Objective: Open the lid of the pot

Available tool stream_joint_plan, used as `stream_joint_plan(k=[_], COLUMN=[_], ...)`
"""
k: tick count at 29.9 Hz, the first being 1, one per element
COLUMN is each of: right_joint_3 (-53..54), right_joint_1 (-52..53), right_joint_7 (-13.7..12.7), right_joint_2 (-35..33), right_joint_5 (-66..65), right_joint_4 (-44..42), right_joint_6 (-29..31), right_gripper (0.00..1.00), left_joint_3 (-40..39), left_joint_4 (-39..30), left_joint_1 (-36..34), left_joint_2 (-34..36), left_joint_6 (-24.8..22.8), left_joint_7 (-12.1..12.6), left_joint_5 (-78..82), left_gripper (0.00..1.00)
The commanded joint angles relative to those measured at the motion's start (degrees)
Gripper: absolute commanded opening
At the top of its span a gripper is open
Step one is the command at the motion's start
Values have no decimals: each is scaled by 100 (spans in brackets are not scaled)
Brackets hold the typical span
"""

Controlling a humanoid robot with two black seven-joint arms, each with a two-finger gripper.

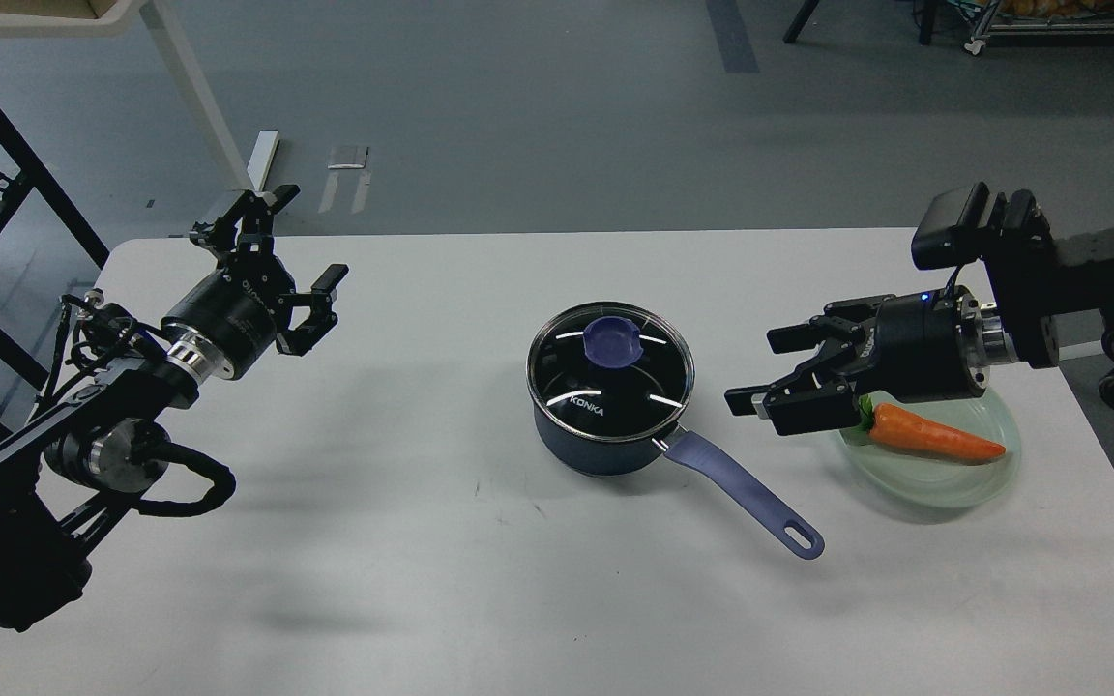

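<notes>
A: Is the lid point(611, 371) off yet?

B: No. It sits flat on the pot point(605, 440) in the middle of the table point(422, 580), knob up.

A: And the hands?

B: Both empty, fingers spread. The right gripper point(770, 372) hangs just beside the pot, in front of the plate point(944, 483) with the carrot point(934, 435). The left gripper point(301, 246) is well apart.

A: So everything's left?

B: I'd say so: reach, grip the knob, lift.

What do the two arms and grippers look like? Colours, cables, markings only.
Both arms are black with silver metal rings at the wrist joints. The left gripper has a round black body with faint white lettering and black fingers; a black cable loops along the forearm. The right gripper is the same black type, with a boxy black module on its wrist and a small blue light.
</notes>
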Motion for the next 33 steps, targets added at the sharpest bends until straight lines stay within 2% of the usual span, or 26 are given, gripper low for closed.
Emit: stream_joint_plan(k=[1,17,33], right_joint_3=[-384,-860,-992], right_joint_1=[22,-21,-294], right_joint_7=[-2,-2,-2], right_joint_2=[13,224,417], right_joint_5=[-538,-363,-345], right_joint_4=[7,8,-36], right_joint_6=[-1,26,26], right_gripper=[100,99,88], left_joint_3=[4,4,-57], left_joint_4=[-100,-205,-214], left_joint_1=[1,27,54], left_joint_2=[-1,8,60], left_joint_6=[0,0,-9], left_joint_7=[6,-2,-90], left_joint_5=[3,-14,-14], left_gripper=[99,99,99])
